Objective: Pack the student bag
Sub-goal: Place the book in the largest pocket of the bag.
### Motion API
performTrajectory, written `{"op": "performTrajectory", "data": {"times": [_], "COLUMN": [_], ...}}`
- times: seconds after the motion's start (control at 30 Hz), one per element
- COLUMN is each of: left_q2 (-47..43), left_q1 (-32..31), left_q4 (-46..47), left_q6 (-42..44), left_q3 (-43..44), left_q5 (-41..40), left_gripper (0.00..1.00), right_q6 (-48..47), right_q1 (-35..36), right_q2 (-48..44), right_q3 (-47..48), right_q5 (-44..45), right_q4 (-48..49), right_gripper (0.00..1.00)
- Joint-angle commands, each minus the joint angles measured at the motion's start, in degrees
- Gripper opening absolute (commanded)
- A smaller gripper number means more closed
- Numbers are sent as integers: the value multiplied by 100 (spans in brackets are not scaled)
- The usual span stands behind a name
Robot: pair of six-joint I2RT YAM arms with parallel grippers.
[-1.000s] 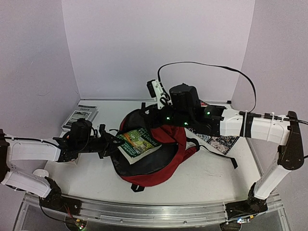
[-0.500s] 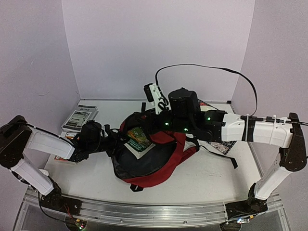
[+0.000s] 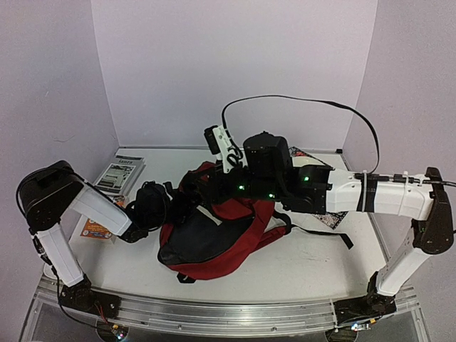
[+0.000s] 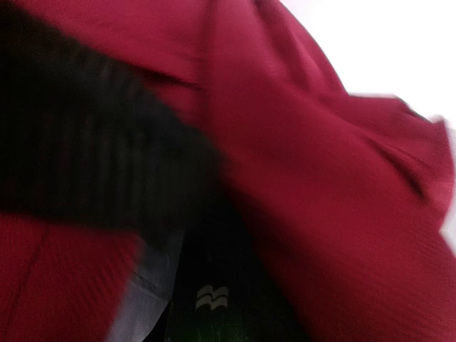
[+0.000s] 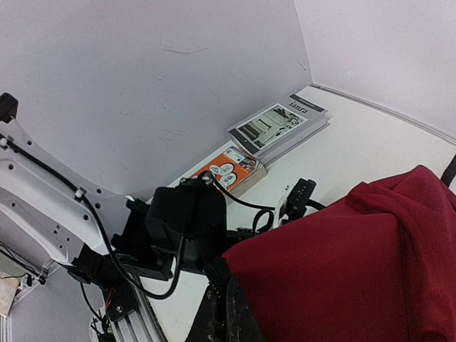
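The student bag [image 3: 228,246], dark red with black straps, lies in the middle of the table. My right gripper [image 3: 214,187] is shut on its upper rim and holds the red flap [image 5: 342,263] up; its fingers [image 5: 229,313] pinch the black edge. My left arm reaches in from the left, its wrist [image 3: 151,206] at the bag's mouth and its gripper hidden inside. In the left wrist view red fabric [image 4: 320,178] fills the frame, with grey lining [image 4: 146,292] and a dark book [image 4: 206,299] with a white logo at the jaws, where it appears held.
A grey-and-white booklet [image 3: 119,171] and an orange booklet [image 3: 94,229] lie at the back left by the wall. A patterned flat item [image 3: 335,214] lies under my right arm. A black strap [image 3: 320,234] trails right of the bag.
My left arm has pushed the green book into the bag, and only a pale edge of it still shows from above. My right gripper has shifted left, bringing the red flap over the opening.
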Motion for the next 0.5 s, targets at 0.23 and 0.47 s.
{"op": "performTrajectory", "data": {"times": [0.23,0.47], "left_q2": [619,478], "left_q1": [-118,-226], "left_q4": [1847,1685], "left_q6": [340,922], "left_q3": [121,-144], "left_q5": [-501,-640], "left_gripper": [28,63], "right_q6": [-131,-368], "right_q1": [114,105], "right_q2": [-92,63], "right_q3": [286,464], "right_q5": [736,1595], "right_q4": [165,-379], "right_gripper": [0,0]}}
